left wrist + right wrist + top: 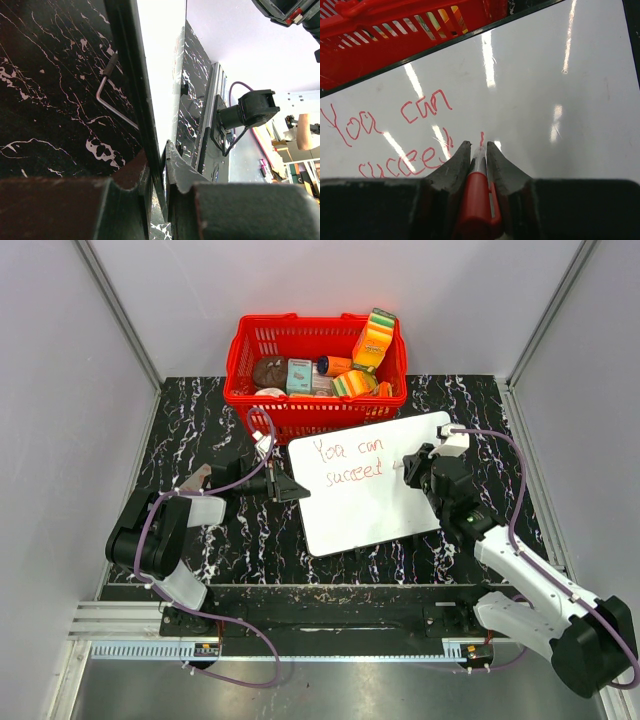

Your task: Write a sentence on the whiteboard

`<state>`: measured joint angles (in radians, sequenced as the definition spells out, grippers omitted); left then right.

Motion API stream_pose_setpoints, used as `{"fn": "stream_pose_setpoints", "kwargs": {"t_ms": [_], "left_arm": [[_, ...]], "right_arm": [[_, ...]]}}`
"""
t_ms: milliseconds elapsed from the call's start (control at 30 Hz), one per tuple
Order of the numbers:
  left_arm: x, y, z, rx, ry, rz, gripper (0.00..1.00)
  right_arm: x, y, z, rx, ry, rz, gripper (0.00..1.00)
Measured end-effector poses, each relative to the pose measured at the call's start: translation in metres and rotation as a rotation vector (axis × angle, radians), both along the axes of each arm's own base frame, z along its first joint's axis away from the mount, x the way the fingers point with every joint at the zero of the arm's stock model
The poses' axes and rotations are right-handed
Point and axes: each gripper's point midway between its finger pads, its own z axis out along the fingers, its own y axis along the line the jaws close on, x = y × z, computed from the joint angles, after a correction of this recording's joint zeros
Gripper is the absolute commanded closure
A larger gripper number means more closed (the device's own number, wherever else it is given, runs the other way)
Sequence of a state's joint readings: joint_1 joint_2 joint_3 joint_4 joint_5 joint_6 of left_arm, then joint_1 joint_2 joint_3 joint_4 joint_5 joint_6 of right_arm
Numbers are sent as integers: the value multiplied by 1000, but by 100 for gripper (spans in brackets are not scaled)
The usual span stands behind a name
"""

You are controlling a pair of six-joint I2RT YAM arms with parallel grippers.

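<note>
The top external view is showing the whiteboard point(375, 495) propped up and turned at an angle in the middle of the black marbled bench point(200, 440), with the red basket point(300, 412) just beyond the whiteboard's far edge. The sentence point(348, 460) is sitting in thin red lettering on the whiteboard's far-left part, the first line reading "You can" and the second, directly below it, "succeed".

The left fingers point(287, 485) are reaching in at the whiteboard's left edge. In the left wrist view they are pinching that dark edge between them, nearly closed, with the white face showing on one side and a bent metal rod point(106, 95) lying against the bench on the whiteboard's underside.

The right fingers point(452, 170) are hovering in front of the whiteboard's right half, at the end of the second line. They are closed tight on a red marker point(476, 200), which is pointing nearly level at the whiteboard; its pale tip is sitting just past the last letters, beside a short fresh red stroke. Whether the tip is touching the whiteboard, I cannot tell.
</note>
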<state>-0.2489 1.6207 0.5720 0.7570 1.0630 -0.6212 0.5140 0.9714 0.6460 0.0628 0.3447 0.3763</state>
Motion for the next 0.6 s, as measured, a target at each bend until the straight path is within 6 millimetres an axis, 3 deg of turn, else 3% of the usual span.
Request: {"fn": "stream_pose_setpoints", "kwargs": {"t_ms": [600], "left_arm": [[0,0,0,0,0,0,100]], "right_arm": [[-1,2,-1,5,3,10,100]]}}
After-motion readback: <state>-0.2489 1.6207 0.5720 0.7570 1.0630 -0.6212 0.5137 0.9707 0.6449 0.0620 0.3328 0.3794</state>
